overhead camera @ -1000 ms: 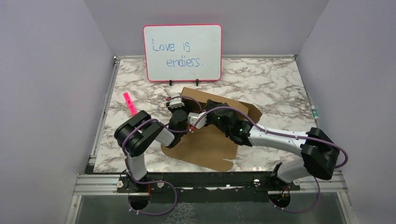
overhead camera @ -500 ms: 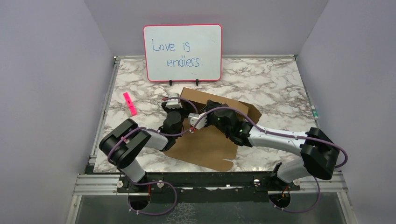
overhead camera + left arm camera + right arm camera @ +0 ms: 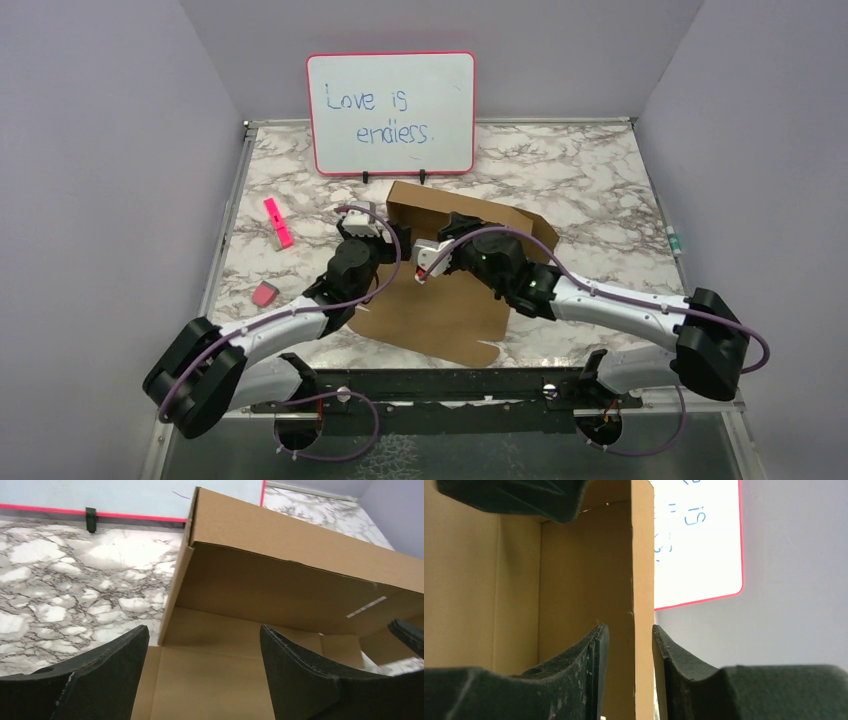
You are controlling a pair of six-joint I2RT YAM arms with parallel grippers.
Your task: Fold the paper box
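Observation:
The paper box [image 3: 440, 315] is brown cardboard, with a flat sheet on the marble table and a back wall [image 3: 500, 222] standing up. My left gripper [image 3: 380, 236] is open and empty at the box's left end. In the left wrist view its fingers [image 3: 105, 670] hover over the flat panel [image 3: 200, 680], close before the wall's left corner [image 3: 187, 550]. My right gripper [image 3: 452, 226] is at the raised wall. In the right wrist view its fingers [image 3: 594, 650] straddle the wall's edge [image 3: 643, 580], opening around it.
A pink-framed whiteboard [image 3: 392, 112] stands just behind the box and shows in the right wrist view [image 3: 694, 545]. A pink marker [image 3: 278, 222] and a pink eraser [image 3: 264, 294] lie on the table's left side. Grey walls enclose the table.
My left arm has swung its elbow down and to the left, uncovering the pink eraser. Its gripper has moved up. My right gripper has begun to open.

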